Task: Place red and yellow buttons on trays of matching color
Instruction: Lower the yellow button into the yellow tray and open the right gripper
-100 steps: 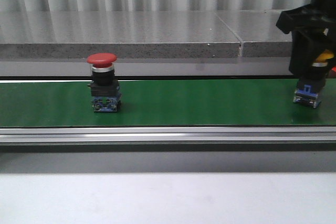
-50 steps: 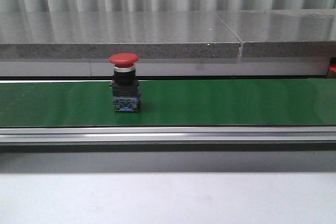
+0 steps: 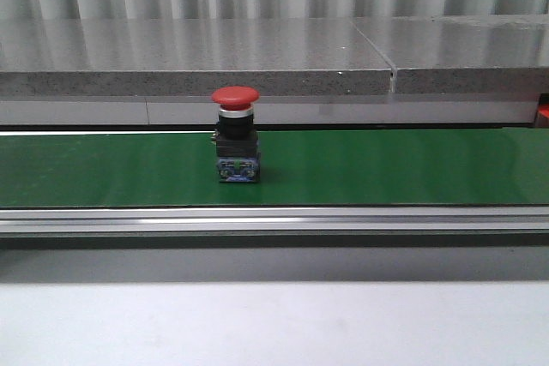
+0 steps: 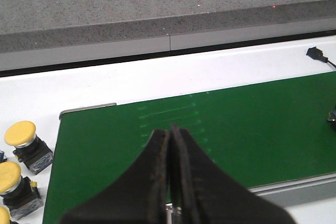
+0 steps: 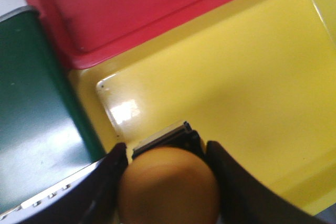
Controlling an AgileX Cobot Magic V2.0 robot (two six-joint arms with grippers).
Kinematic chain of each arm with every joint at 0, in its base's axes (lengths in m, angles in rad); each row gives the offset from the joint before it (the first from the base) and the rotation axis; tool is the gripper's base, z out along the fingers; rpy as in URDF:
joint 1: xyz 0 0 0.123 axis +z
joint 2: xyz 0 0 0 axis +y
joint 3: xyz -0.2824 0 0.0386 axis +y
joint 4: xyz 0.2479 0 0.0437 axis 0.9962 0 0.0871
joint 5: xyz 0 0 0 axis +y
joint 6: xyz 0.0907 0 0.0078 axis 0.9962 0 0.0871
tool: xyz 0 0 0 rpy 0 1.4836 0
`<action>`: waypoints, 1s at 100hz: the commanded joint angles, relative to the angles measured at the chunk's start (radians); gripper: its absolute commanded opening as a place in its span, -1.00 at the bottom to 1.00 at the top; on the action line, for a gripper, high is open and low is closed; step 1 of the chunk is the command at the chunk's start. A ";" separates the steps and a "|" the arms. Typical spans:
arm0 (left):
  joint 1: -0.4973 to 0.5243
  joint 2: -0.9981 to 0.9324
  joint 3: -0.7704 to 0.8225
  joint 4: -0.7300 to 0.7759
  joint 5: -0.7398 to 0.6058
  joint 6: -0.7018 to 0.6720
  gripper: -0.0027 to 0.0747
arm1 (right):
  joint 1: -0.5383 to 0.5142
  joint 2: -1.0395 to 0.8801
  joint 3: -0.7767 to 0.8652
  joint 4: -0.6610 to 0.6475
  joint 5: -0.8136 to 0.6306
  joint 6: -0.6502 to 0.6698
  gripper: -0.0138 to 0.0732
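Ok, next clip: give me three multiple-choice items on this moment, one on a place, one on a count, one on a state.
1. Where does the red button stand?
A. on the green belt
B. in the red tray
C. on the grey ledge

2. How many yellow buttons lie beside the belt's end in the left wrist view?
A. none
B. three
C. six

3. What is the right hand doing?
A. hanging open and empty
B. shut on the red button
C. shut on a yellow button above the yellow tray

Answers:
1 A: the front view shows it upright on the belt.
2 B: three yellow caps show on the white surface, the lowest one cut by the picture's edge.
3 C: its fingers flank the yellow cap, with the yellow tray behind it.
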 commanded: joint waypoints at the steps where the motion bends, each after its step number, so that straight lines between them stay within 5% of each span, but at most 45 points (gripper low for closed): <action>1: -0.008 0.004 -0.028 -0.009 -0.084 -0.007 -0.98 | -0.036 -0.008 0.016 0.005 -0.100 0.015 -0.60; 28: -0.008 0.004 -0.028 -0.009 -0.084 -0.007 -0.98 | -0.039 0.100 0.097 0.024 -0.229 0.015 -0.60; 100: -0.008 0.004 -0.028 -0.009 -0.084 -0.007 -0.98 | -0.039 0.260 0.098 0.032 -0.304 0.015 -0.59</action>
